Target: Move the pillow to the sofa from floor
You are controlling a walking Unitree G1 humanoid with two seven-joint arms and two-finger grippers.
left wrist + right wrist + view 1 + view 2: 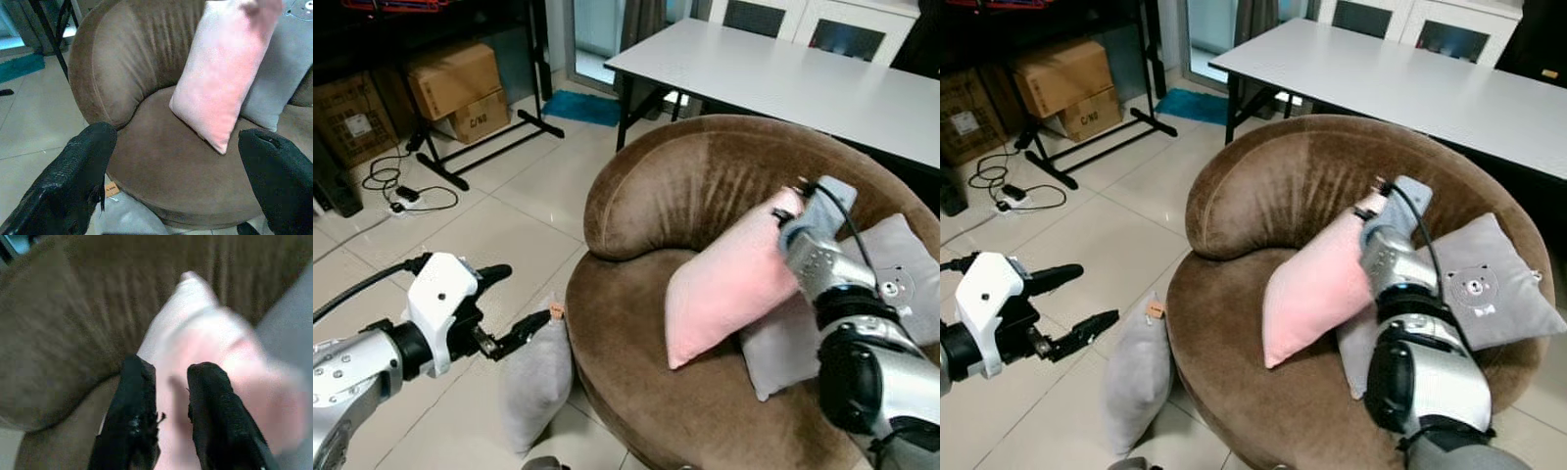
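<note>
Pink pillow (729, 290) in right claw (168, 382)

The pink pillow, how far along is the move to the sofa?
Nearly done: the pink pillow stands on the sofa seat. The right tool pinches its top corner; release is left. A grey pillow lies on the floor by the open left tool.
</note>
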